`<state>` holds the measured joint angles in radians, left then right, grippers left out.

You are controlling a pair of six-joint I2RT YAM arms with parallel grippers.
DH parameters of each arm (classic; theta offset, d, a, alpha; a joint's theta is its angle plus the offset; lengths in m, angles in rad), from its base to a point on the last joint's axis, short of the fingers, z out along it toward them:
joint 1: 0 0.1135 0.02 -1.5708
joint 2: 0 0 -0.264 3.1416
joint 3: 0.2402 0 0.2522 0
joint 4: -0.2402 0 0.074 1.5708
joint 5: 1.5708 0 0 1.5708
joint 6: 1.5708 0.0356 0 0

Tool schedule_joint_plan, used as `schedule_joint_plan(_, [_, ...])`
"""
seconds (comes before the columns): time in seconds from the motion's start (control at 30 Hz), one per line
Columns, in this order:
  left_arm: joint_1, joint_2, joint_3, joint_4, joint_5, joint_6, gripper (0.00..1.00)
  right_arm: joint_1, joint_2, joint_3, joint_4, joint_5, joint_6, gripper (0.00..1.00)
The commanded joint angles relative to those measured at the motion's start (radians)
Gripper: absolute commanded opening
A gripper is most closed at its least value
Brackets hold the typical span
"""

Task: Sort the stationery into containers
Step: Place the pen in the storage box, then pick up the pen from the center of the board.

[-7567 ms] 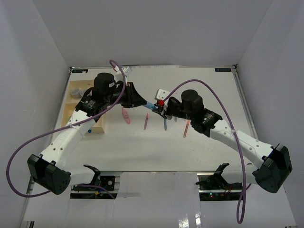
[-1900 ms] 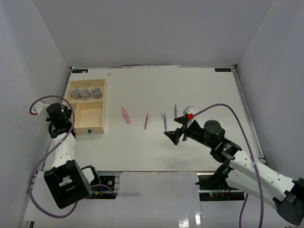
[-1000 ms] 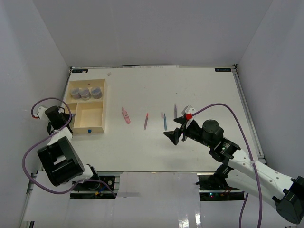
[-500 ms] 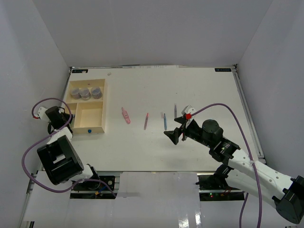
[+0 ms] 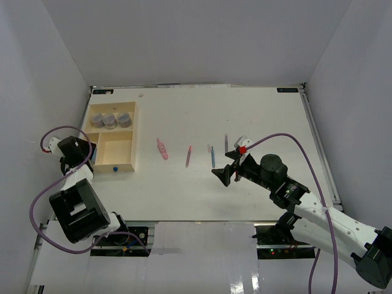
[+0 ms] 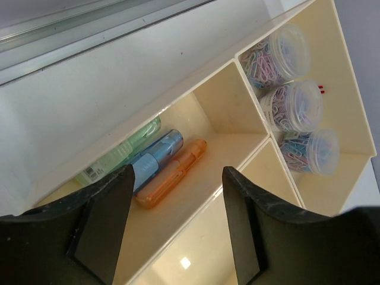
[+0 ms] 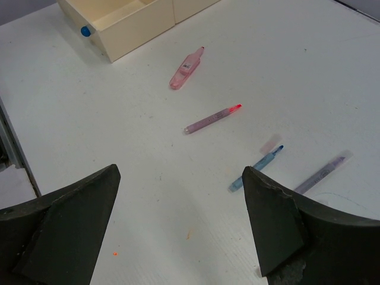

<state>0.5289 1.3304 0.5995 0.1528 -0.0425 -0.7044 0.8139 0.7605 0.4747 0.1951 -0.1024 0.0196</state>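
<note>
The cream tray (image 5: 115,152) lies at the table's left. In the left wrist view its long section holds a green marker (image 6: 122,153), a blue marker (image 6: 155,162) and an orange marker (image 6: 172,181); three pots (image 6: 295,105) fill another section of the tray (image 6: 350,83). My left gripper (image 6: 178,237) hangs open over the tray, nothing between its fingers. On the table lie a pink marker (image 7: 187,67), a red-tipped pink pen (image 7: 212,119), a blue pen (image 7: 255,168) and a purple pen (image 7: 320,174). My right gripper (image 7: 181,219) hovers open and empty near them.
A small blue cap-like thing (image 7: 86,31) sits against the tray's near wall. White walls enclose the table on three sides. The left arm's purple cable (image 5: 46,190) loops off the table's left edge, and the right arm's cable (image 5: 294,147) arcs over the right side.
My left gripper has opened above the tray's long section. The right arm has moved lower and opened its gripper; the pens on the table have not moved.
</note>
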Motion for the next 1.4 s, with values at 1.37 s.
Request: schedule_joint_plan(1.37, [-0.569, -0.330, 0.168, -0.461, 0.041, 0.330, 0.98, 0.189, 1.110, 0.820, -0.207, 0.340, 0.140, 1.00])
